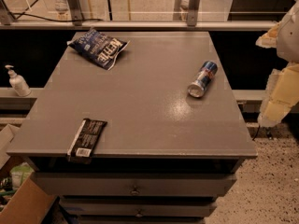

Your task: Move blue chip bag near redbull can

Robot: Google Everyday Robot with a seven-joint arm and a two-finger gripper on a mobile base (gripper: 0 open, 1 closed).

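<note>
On grey cabinet top (140,111): blue chip bag (99,47) at far-left corner; redbull can (203,78) lying toward right, well apart. Gripper (282,85) beyond right edge, open and empty. Drawers (93,185) shut.

Office-like: grey drawer cabinet (140,120), speckled floor (275,185); gripper (279,73) far right.
</note>
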